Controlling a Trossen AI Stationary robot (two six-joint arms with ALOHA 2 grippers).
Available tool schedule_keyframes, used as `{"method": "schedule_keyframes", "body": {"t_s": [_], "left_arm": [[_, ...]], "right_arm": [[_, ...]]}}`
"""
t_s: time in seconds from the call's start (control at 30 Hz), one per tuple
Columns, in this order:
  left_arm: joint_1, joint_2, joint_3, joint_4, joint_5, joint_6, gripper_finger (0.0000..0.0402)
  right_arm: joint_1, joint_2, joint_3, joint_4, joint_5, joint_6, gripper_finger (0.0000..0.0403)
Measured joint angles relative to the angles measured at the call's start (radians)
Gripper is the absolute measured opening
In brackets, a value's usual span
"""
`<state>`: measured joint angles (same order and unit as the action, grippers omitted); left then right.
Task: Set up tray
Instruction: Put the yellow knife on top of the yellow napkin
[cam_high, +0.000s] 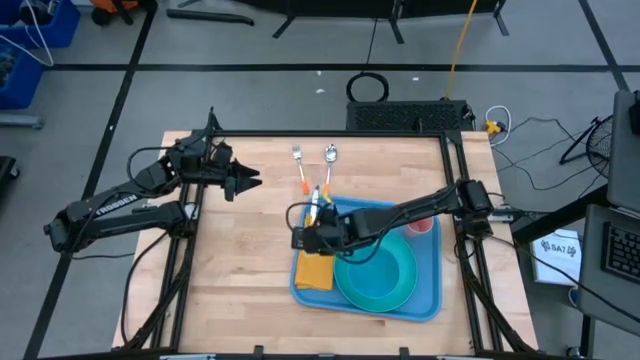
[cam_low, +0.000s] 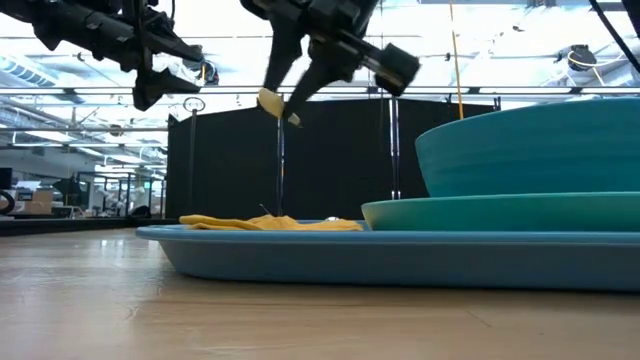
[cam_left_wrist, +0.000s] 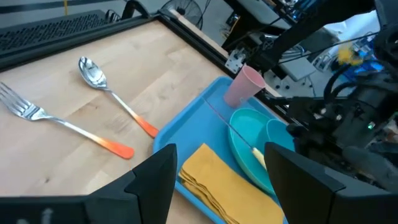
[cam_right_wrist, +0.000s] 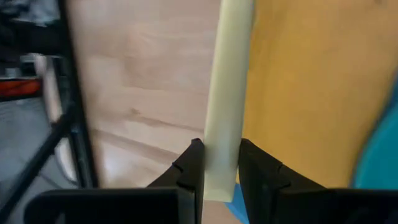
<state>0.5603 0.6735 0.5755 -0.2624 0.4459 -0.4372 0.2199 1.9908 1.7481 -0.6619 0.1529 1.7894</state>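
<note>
The blue tray lies at the table's right near part. On it are a folded yellow napkin, a teal plate with a teal bowl on it, and a pink cup. My right gripper hangs above the tray's left edge, shut on a long pale-yellow utensil. My left gripper stands open and raised over the table's far left, holding nothing. My right gripper pinches the pale-yellow utensil between its two fingers, near one end of it. The fingers slant downward and lie across it. The utensil is lifted clear, above the line where the napkin meets the bare wood.
A fork and a spoon, both with orange handles, lie on the wood beyond the tray's far left corner. Bare wood stretches left of the tray. Black frame rails run along the table's edges.
</note>
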Motion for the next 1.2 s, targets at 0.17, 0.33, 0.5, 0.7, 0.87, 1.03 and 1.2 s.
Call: {"method": "schedule_keyframes", "body": {"t_s": [0.17, 0.33, 0.5, 0.7, 0.87, 1.03, 1.2], "left_arm": [[-0.002, 0.0, 0.0, 0.0, 0.0, 0.014, 0.0246], [-0.003, 0.0, 0.0, -0.003, 0.0, 0.017, 0.0246], [-0.014, 0.0, 0.0, -0.003, -0.001, 0.024, 0.0246], [-0.028, 0.0, 0.0, -0.015, -0.001, 0.037, 0.0246], [-0.039, 0.0, 0.0, -0.028, -0.009, 0.045, 0.0246], [-0.041, 0.0, 0.0, -0.027, -0.009, 0.051, 0.0246], [-0.042, 0.0, 0.0, -0.027, -0.01, 0.05, 0.0246]], "right_arm": [[0.036, 0.008, 0.008, -0.087, -0.022, 0.1, 0.006], [0.055, 0.019, 0.009, -0.091, -0.03, 0.124, 0.006], [0.063, 0.06, 0.011, -0.073, -0.099, 0.152, 0.006], [0.09, 0.107, 0.008, -0.071, -0.156, 0.189, 0.006], [0.097, 0.118, 0.009, -0.1, -0.154, 0.195, 0.006], [0.097, 0.12, 0.009, -0.126, -0.156, 0.185, 0.006], [0.094, 0.126, 0.0, -0.126, -0.163, 0.174, 0.006]]}}
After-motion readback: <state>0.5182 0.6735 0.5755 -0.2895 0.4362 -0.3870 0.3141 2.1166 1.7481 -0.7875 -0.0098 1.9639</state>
